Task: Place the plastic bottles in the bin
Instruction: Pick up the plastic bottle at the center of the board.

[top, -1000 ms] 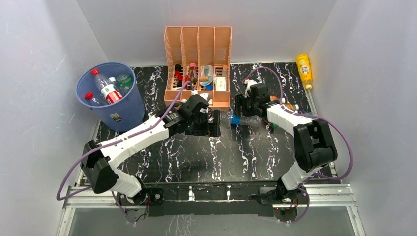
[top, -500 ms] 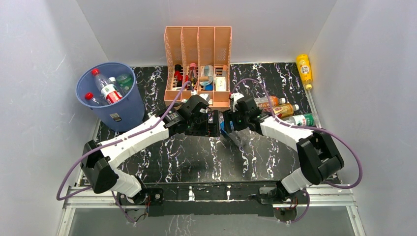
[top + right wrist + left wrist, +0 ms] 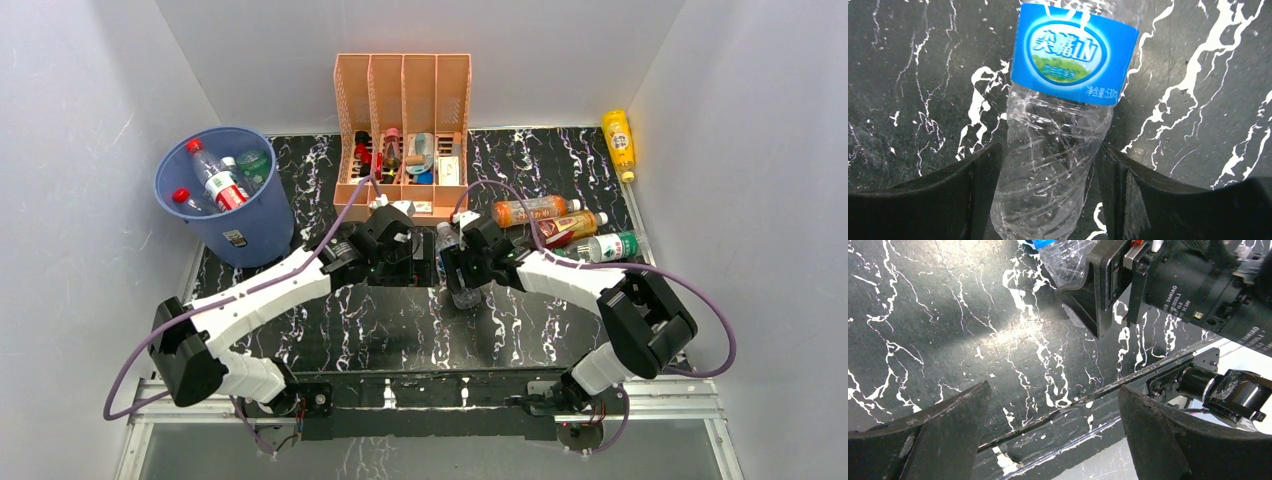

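My right gripper (image 3: 458,270) is shut on a clear bottle with a blue label (image 3: 1075,55), its fingers (image 3: 975,190) pressing both sides of the lower body (image 3: 1048,150). In the top view this bottle (image 3: 465,296) sits at the table's middle. My left gripper (image 3: 425,262) is open and empty just left of it; in its wrist view (image 3: 1054,390) the bottle (image 3: 1063,260) shows at the top. The blue bin (image 3: 255,225) stands at the far left with bottles inside (image 3: 215,182). Three more bottles (image 3: 530,211) lie at the right, and a yellow one (image 3: 619,140) lies by the right wall.
The peach slotted rack (image 3: 402,90) with small items stands at the back centre, just behind both grippers. White walls close in the black marbled table (image 3: 400,330) on three sides. The right arm's body (image 3: 1198,285) fills the left wrist view's upper right.
My right gripper has moved left and nearer with the blue-labelled bottle, turning it from crosswise to lengthwise. The three bottles at the right are now uncovered. My left gripper has drawn back slightly left.
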You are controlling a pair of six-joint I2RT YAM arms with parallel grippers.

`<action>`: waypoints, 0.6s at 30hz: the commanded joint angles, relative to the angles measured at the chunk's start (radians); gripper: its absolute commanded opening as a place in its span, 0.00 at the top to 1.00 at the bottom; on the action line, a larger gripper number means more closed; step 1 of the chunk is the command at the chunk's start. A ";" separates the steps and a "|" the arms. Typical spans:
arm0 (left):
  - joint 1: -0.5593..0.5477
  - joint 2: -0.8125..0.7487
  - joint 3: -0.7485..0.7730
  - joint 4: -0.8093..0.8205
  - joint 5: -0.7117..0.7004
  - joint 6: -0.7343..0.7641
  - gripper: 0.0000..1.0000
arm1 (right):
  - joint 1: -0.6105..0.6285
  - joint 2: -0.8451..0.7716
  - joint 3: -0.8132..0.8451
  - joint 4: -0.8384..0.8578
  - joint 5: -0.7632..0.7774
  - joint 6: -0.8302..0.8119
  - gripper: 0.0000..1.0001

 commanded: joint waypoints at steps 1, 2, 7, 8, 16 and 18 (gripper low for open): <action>-0.003 -0.072 -0.036 0.045 0.000 -0.039 0.02 | 0.006 0.008 -0.020 0.026 0.027 0.068 0.26; -0.003 -0.076 -0.042 0.048 0.000 -0.044 0.02 | 0.008 0.013 -0.018 0.023 0.026 0.075 0.30; -0.003 -0.108 -0.079 0.081 -0.005 -0.072 0.02 | 0.008 -0.030 -0.020 0.008 0.035 0.089 0.54; -0.004 -0.118 -0.089 0.094 -0.009 -0.081 0.02 | 0.009 -0.057 -0.022 0.008 0.035 0.090 0.57; 0.002 -0.187 -0.155 0.231 -0.025 -0.163 0.02 | 0.009 -0.245 0.023 -0.008 -0.103 0.089 0.60; 0.004 -0.206 -0.171 0.281 -0.027 -0.182 0.02 | 0.009 -0.280 0.035 -0.006 -0.156 0.100 0.60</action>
